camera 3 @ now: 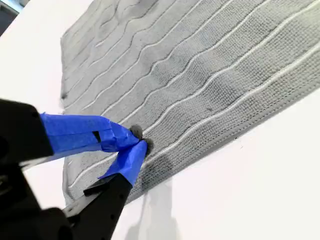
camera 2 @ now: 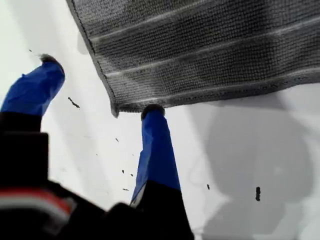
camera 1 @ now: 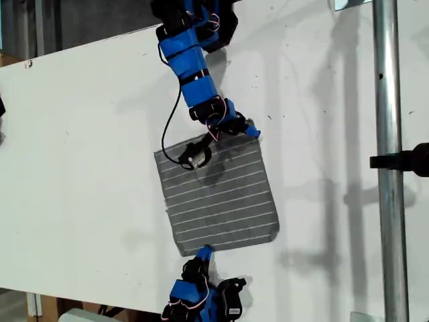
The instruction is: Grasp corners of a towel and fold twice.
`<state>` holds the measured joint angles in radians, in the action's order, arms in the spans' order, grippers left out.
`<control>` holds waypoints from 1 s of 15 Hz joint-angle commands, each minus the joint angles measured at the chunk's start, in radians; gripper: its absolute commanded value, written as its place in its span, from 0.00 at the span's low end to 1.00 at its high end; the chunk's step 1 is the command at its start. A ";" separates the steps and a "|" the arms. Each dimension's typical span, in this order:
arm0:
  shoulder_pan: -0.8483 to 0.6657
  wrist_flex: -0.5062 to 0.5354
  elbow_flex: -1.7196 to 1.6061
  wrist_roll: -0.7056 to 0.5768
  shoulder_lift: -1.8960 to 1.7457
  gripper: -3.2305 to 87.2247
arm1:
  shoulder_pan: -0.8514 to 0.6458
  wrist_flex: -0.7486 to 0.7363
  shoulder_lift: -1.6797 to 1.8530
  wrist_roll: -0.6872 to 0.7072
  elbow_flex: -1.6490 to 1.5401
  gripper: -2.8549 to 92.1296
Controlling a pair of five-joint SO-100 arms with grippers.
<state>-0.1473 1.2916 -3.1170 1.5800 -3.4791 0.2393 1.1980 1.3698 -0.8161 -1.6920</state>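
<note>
My second gripper's claw (camera 3: 137, 142) is pinched closed on the towel (camera 3: 200, 85) near its edge.

Towel (camera 1: 218, 196) flat on table (camera 1: 80, 134), between two arms.

**Two arms, one at each end of the towel**

First gripper (camera 2: 97, 87) spread wide, one blue fingertip (camera 2: 152, 112) touching the towel (camera 1: 218, 194) edge beside a corner, the other well off the cloth. Second gripper (camera 3: 137, 142) pinched closed, tips pressed down on the towel near its edge, arm reaching in from the opposite side.
</note>
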 commanded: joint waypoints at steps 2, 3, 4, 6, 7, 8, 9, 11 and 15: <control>-0.003 0.003 -0.003 -0.003 0.002 0.00 | -0.046 -0.048 -0.055 0.003 0.009 0.28; 0.000 0.003 -0.003 -0.002 0.002 0.00 | -0.052 -0.052 -0.080 0.000 0.011 0.26; 0.000 0.003 -0.003 0.000 0.002 0.00 | -0.054 -0.063 -0.098 0.000 0.012 0.22; 0.000 0.003 -0.003 0.000 0.002 0.00 | -0.060 -0.061 -0.104 0.000 0.017 0.05; 0.000 0.003 -0.003 0.002 0.002 0.00 | -0.058 -0.064 -0.104 0.000 0.017 0.03; 0.000 0.003 -0.003 0.002 0.002 0.00 | -0.057 -0.071 -0.104 0.000 0.020 0.03; 0.000 0.003 -0.003 0.006 0.002 0.01 | -0.054 -0.080 -0.104 0.000 0.021 0.03; 0.008 -0.031 0.017 0.006 0.002 0.01 | -0.049 -0.091 -0.109 0.002 0.021 0.03; 0.074 -0.055 0.307 0.020 0.206 0.00 | -0.051 -0.092 -0.110 0.005 0.025 0.03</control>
<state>-0.0966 1.2548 -2.9590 1.5892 -3.4085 0.1933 1.1198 1.2563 -0.8161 -1.6874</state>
